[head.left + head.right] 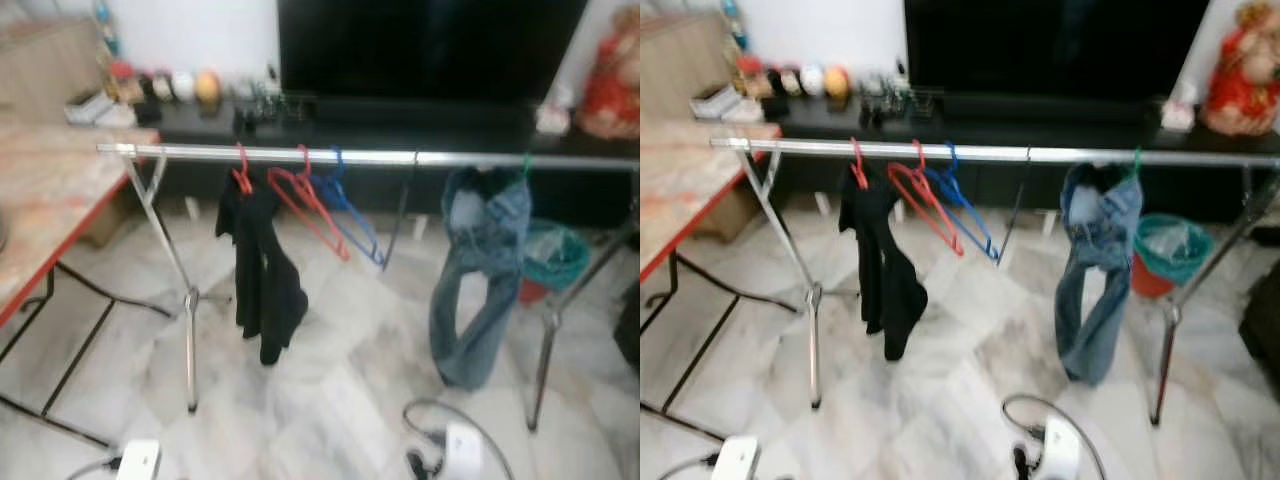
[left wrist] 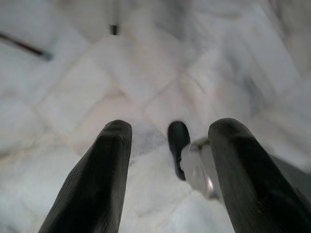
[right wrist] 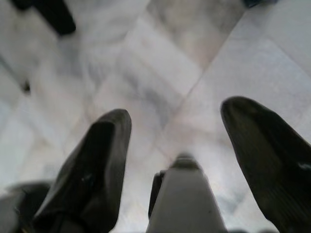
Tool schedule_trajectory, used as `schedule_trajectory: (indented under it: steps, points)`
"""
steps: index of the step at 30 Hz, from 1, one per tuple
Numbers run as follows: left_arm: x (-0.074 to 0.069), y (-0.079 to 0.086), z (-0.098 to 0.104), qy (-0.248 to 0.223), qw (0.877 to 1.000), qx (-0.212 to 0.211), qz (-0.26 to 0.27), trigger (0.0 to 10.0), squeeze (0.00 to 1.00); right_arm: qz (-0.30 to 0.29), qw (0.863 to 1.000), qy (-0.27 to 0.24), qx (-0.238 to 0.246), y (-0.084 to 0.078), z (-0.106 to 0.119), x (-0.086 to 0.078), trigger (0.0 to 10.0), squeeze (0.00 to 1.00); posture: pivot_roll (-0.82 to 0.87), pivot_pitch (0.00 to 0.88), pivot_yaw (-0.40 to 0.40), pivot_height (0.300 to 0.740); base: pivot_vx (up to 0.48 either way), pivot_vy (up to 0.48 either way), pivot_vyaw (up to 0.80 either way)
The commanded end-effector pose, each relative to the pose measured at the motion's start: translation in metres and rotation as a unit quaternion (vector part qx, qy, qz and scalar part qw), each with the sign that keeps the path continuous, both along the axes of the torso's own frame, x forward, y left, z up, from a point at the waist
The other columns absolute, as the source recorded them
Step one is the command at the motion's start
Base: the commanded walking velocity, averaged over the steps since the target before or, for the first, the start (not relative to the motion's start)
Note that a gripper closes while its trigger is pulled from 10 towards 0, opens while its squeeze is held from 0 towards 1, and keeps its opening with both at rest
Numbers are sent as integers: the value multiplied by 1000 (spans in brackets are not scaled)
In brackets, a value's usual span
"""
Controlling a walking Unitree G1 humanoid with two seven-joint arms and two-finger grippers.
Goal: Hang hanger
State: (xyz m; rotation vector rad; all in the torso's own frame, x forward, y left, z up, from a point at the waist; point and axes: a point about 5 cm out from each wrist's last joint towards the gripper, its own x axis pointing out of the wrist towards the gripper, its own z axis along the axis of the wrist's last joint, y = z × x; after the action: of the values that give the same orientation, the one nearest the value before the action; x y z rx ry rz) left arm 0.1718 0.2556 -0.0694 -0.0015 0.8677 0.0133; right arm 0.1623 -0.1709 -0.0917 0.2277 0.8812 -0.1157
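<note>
Both grippers (image 2: 167,145) (image 3: 177,141) wide open, empty.

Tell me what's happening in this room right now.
The robot faces a metal clothes rail carrying a black garment, an empty red hanger, an empty blue hanger and jeans. Its left hand and right hand are open, pointing at the marble floor, holding nothing.

We see silver rail (image 1: 370,156), red hangers (image 1: 305,200), blue hanger (image 1: 350,210), black garment (image 1: 262,270), blue jeans (image 1: 480,280), teal bin (image 1: 555,255); grey-white marbled floor (image 2: 155,73) beneath black end effector fingers (image 2: 97,179).
</note>
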Motion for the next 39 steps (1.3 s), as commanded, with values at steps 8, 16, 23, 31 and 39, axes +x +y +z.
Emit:
schedule_trajectory:
  steps: [8, 16, 23, 31, 39]
  points:
    - [-15, 2, -7, 25, 1000, -1, 7, 10000, 0, -2, 1000, -6, -3, -4, 3, 7, 10000, 0, -10, 0, 8, 740, 0, 0, -189]
    - [-14, 2, -6, 24, 1000, 0, 7, 10000, 0, 7, 1000, -3, -1, -2, 3, 7, 10000, 0, -8, 0, 12, 740, 0, 0, -727]
    - [-14, 3, -6, 23, 1000, 0, 6, 10000, 0, 6, 1000, -1, -3, -2, 2, 7, 10000, 0, -8, 0, 13, 740, 0, 0, -702]
    - [-14, 3, -6, 23, 1000, 4, 1, 10000, 0, 6, 1000, -4, -4, -2, 2, 6, 10000, 0, -5, 0, 13, 740, 0, 0, -432]
    - [-14, 3, -6, 22, 1000, 0, 9, 10000, 0, 2, 1000, 0, -5, -2, 2, 6, 10000, 0, -5, 0, 12, 740, 0, 0, -205]
